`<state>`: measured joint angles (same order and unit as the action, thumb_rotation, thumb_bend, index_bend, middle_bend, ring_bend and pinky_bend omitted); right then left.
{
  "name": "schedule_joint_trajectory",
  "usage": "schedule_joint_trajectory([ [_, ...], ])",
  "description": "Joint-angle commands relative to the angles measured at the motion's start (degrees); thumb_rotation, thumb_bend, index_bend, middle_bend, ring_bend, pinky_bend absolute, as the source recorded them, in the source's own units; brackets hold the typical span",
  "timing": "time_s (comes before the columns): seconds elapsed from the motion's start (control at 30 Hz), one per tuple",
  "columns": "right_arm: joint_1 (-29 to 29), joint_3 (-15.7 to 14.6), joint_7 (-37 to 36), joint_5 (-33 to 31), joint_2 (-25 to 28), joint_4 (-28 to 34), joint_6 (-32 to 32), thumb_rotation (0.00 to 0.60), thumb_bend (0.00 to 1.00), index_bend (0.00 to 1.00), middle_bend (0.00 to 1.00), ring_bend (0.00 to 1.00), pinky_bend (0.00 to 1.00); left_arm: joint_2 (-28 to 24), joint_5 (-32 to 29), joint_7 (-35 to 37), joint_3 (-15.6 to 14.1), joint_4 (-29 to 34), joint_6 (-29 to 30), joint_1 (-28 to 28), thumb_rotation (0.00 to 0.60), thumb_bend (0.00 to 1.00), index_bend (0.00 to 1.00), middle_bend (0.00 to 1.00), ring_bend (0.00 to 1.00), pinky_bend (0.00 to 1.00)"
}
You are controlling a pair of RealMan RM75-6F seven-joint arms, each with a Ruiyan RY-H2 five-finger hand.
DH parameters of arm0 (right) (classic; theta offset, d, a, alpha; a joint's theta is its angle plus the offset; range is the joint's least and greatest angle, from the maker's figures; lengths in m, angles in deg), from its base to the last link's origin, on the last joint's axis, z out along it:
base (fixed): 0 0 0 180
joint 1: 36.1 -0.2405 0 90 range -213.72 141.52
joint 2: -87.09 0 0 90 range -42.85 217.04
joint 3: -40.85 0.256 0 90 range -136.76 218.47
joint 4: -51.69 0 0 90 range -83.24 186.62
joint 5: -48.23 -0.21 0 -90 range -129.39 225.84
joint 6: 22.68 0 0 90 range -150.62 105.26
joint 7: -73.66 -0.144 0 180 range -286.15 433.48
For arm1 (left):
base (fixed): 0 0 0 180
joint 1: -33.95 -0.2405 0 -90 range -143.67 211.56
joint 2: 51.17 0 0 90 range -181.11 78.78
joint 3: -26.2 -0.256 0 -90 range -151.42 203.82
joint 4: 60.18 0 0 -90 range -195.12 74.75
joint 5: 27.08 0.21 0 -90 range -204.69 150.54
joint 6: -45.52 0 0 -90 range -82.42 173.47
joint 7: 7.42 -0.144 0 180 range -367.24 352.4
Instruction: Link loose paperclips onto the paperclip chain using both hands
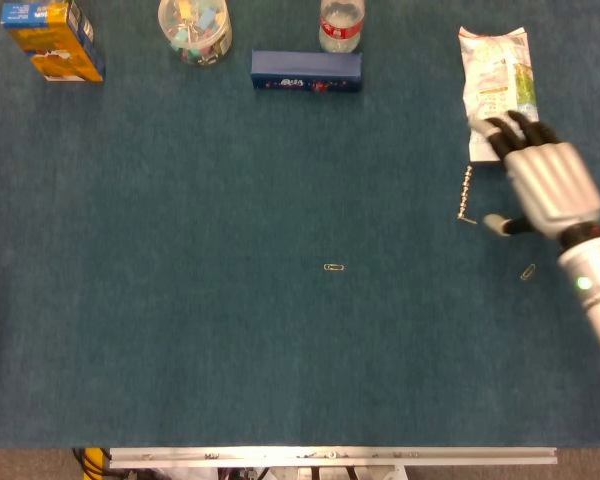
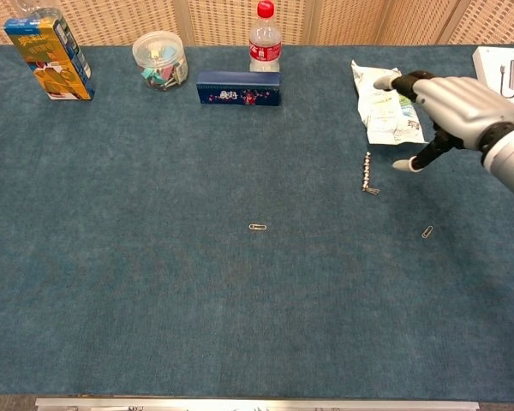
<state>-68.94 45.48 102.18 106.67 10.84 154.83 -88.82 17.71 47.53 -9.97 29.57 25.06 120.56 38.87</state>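
A short paperclip chain point(image 1: 466, 197) point(image 2: 367, 173) lies stretched out on the blue cloth at the right. My right hand point(image 1: 542, 182) point(image 2: 445, 103) hovers just right of it with fingers spread, holding nothing. One loose paperclip point(image 1: 333, 268) point(image 2: 257, 227) lies near the table's middle. A second loose paperclip point(image 1: 528, 272) point(image 2: 427, 232) lies below the right hand. My left hand shows in neither view.
Along the far edge stand an orange-and-blue carton point(image 1: 52, 38), a clear tub of clips point(image 1: 194, 28), a water bottle point(image 1: 341, 24) and a dark blue box point(image 1: 306, 70). A white snack packet point(image 1: 500, 88) lies behind the right hand. A white box point(image 2: 504, 73) sits far right.
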Motion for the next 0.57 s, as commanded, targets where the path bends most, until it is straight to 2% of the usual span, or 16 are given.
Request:
schedule_joint_trajectory([
  [0.03,2.9,-1.5,-2.7,4.0,3.7,-1.2,-2.6,0.600,0.11,0.22,0.15,0.03,0.14,-0.9,0.9,0.7,0.4,1.8,1.0,0.2,0.600,0.27,0.35,0.10,0.05,0.01],
  [0.23,9.2,-2.2,-7.8,8.8,8.9,-0.7,-11.2,0.600,0.11,0.28,0.15,0.03,0.14,-3.5,5.8,5.2,-0.1,5.5,2.4,0.6,0.600,0.27,0.35,0.11,0.05,0.01],
  [0.43,16.2,-2.8,-12.0,11.8,13.0,-0.1,-20.1,0.600,0.11,0.31,0.16,0.03,0.14,-5.1,8.4,5.9,0.2,8.7,4.3,1.1,0.600,0.27,0.35,0.11,0.05,0.01],
  [0.57,19.7,-2.8,-14.0,12.6,14.3,0.2,-23.6,0.600,0.11,0.33,0.16,0.03,0.14,-5.9,9.1,5.2,0.3,10.6,4.7,1.5,0.600,0.27,0.35,0.11,0.05,0.01],
])
